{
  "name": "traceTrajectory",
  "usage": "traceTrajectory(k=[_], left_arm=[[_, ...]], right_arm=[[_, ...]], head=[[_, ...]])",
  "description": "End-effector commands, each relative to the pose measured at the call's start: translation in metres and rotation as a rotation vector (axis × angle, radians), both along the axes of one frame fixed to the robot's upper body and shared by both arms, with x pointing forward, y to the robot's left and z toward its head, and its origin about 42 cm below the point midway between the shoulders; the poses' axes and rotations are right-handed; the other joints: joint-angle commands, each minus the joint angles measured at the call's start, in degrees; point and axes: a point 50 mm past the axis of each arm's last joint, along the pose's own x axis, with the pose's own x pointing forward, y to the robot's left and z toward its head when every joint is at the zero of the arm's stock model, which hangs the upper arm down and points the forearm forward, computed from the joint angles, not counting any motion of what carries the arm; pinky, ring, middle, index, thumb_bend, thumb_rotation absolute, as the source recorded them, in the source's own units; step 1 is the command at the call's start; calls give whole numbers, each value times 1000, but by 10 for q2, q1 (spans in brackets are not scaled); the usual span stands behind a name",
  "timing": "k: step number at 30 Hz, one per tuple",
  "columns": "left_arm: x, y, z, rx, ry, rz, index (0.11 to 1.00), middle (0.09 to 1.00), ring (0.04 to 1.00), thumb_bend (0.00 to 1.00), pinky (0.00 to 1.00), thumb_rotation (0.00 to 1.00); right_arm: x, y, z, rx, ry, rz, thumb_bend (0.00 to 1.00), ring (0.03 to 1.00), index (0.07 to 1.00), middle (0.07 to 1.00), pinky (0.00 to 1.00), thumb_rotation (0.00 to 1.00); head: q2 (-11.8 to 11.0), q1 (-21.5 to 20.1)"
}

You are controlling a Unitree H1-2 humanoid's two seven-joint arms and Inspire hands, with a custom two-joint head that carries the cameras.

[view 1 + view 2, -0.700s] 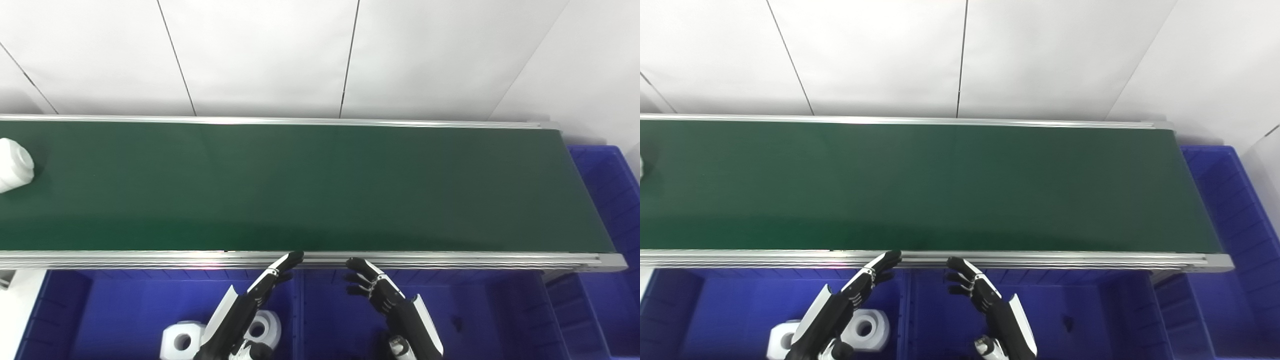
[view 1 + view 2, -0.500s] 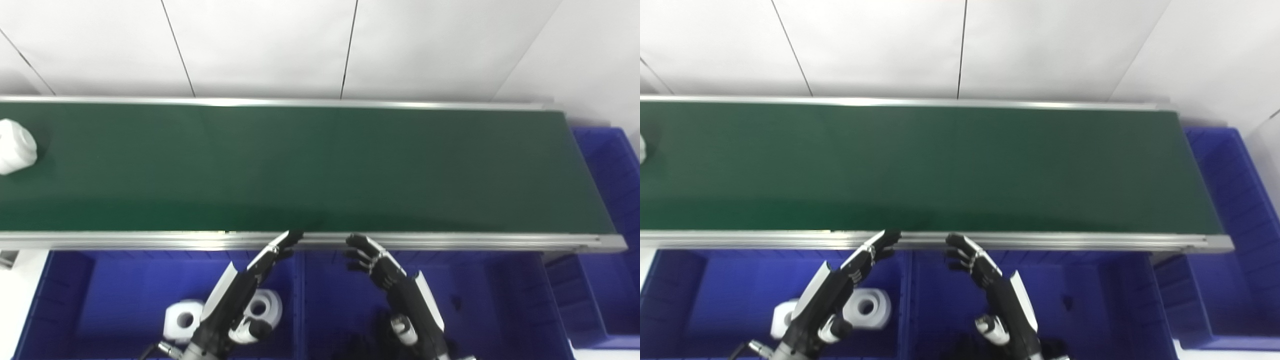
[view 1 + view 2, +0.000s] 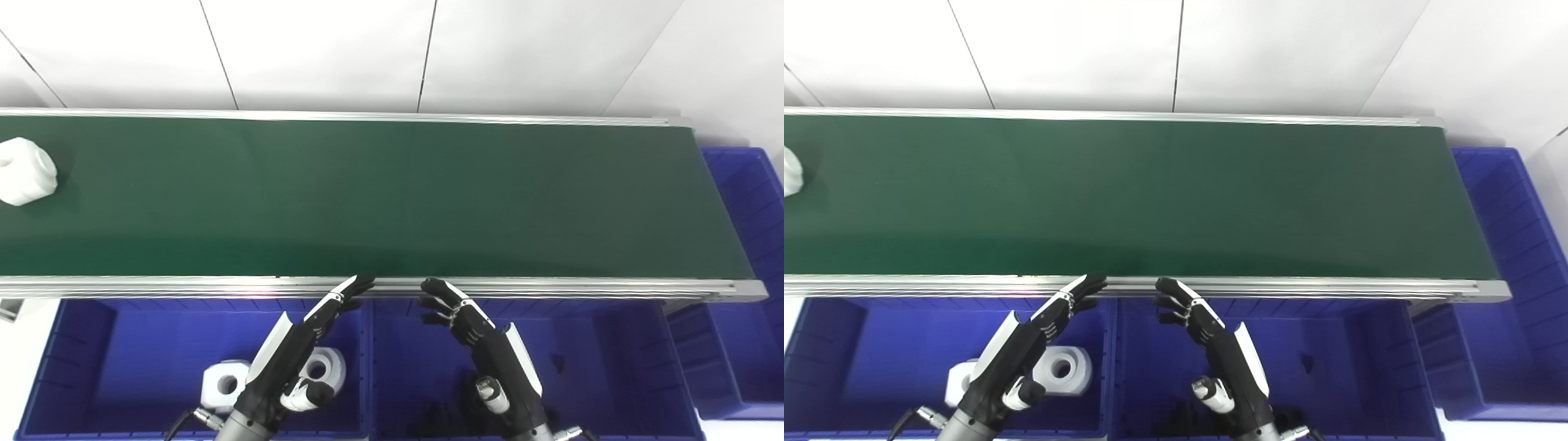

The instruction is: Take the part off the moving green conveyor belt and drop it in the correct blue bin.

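White wall panels stand behind the green conveyor belt (image 3: 392, 196), which runs from the left edge of the view but ends short of the right edge. One white part (image 3: 26, 171) lies on the belt at its far left end. Below the belt's near rail, the left hand (image 3: 294, 355) and right hand (image 3: 484, 343) hover over the blue bins, fingers spread and holding nothing. The left bin (image 3: 79, 367) contains two white parts (image 3: 225, 384); the right bin (image 3: 600, 367) shows only small dark specks.
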Motion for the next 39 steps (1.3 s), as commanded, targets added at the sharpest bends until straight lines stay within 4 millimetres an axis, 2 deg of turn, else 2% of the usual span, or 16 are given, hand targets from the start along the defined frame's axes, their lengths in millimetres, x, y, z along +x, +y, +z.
traceTrajectory(k=[1, 16, 25, 30, 39], left_arm=[[-2, 0, 6, -22, -21, 7, 904, 919, 930, 934, 881, 1000], [-4, 1, 3, -25, -22, 11, 901, 921, 931, 943, 886, 1000], [-6, 0, 0, -25, -19, 15, 903, 921, 934, 946, 898, 1000], [-9, 0, -2, -41, -17, 39, 901, 919, 925, 947, 877, 1000], [-14, -1, -3, -58, -13, 56, 926, 934, 947, 925, 909, 997]], right_arm=[[1, 2, 8, 23, -29, -2, 1000, 829, 868, 875, 747, 977], [0, 3, 4, -8, -64, 0, 1000, 841, 870, 885, 751, 997], [3, -1, 2, -32, -79, 32, 1000, 937, 900, 941, 906, 1000], [4, -3, -1, -62, -92, 51, 1000, 961, 909, 950, 940, 1000], [4, -5, -6, -85, -84, 48, 1000, 981, 916, 948, 977, 1000]], head=[[-1, 1], [-13, -1], [-21, 8], [-25, 11], [-28, 13]])
